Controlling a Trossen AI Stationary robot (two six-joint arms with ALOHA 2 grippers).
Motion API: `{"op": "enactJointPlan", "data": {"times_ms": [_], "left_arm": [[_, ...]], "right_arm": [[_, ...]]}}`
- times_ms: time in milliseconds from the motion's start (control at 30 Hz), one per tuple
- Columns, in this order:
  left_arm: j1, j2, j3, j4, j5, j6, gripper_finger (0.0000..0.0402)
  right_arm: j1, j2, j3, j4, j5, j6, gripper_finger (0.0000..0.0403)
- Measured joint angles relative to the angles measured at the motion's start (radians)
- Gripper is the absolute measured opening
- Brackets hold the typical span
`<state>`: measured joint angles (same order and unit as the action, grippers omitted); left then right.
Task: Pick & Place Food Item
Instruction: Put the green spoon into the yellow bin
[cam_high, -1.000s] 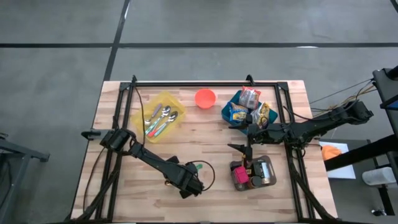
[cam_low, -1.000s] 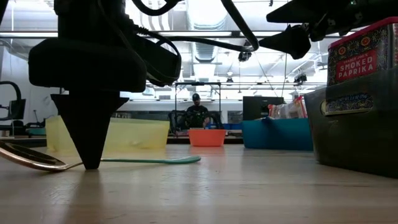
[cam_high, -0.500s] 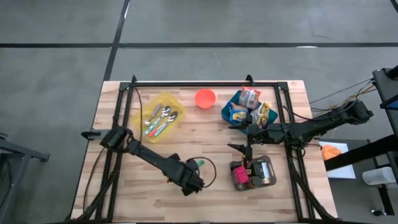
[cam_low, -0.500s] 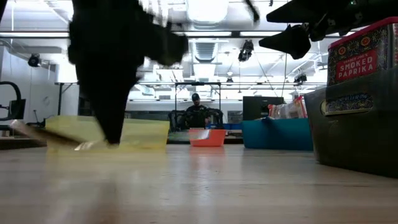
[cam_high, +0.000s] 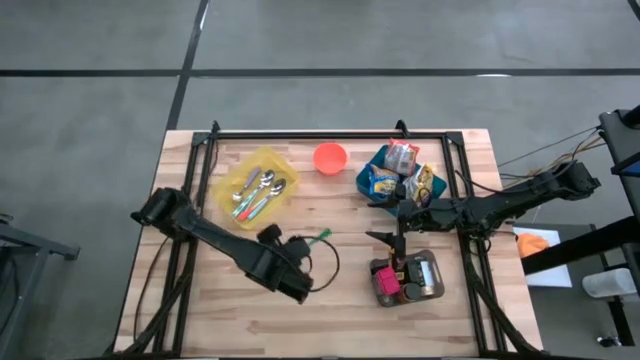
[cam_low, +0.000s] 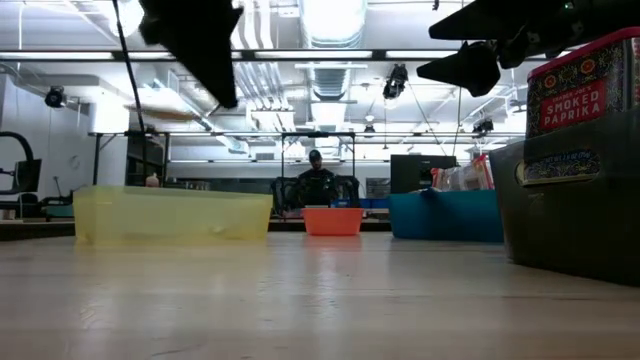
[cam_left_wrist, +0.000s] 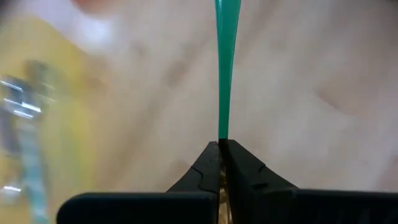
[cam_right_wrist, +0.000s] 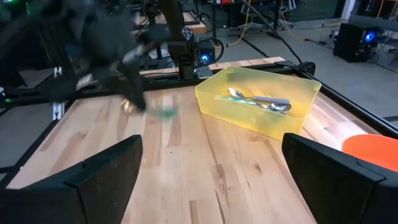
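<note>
A: We're pinching the green-handled spoon (cam_left_wrist: 224, 68) tight in the left gripper (cam_left_wrist: 220, 149), carrying it above the table (cam_high: 330, 205), presumably toward the yellow bin (cam_high: 283, 163).

B: We're parking the right gripper (cam_high: 400, 213) wide open beside the blue snack bin (cam_high: 366, 185).

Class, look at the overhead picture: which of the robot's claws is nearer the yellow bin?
Left. The left claw is just beside the yellow bin; the right claw is across the table by the blue bin.

Overhead, table-level, two wrist views (all sharing yellow bin (cam_high: 257, 187))
</note>
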<state>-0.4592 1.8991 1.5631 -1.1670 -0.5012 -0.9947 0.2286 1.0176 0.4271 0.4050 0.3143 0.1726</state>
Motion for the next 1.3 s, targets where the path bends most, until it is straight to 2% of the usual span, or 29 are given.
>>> {"op": "enactJointPlan", "data": {"times_ms": [200,300,667,1033,1300], "left_arm": [[0.018,-0.064,0.001,-0.131,-0.262,0.000,0.0006],[0.048,-0.092,0.001,-0.191,-0.312,0.000,0.0006],[0.143,-0.103,-0.013,-0.272,-0.318,-0.027,0.0006],[0.147,-0.104,-0.016,-0.273,-0.283,-0.143,0.0006],[0.155,-0.104,-0.115,-0.274,-0.265,-0.251,0.0006]], "right_arm": [[0.000,0.000,0.000,-0.005,0.000,0.000,0.0381],[0.000,0.000,0.000,-0.006,0.000,0.000,0.0381],[0.000,0.000,0.000,-0.006,0.000,0.000,0.0381],[0.000,0.000,0.000,-0.006,0.000,0.000,0.0381],[0.000,0.000,0.000,-0.006,0.000,0.000,0.0381]]}}
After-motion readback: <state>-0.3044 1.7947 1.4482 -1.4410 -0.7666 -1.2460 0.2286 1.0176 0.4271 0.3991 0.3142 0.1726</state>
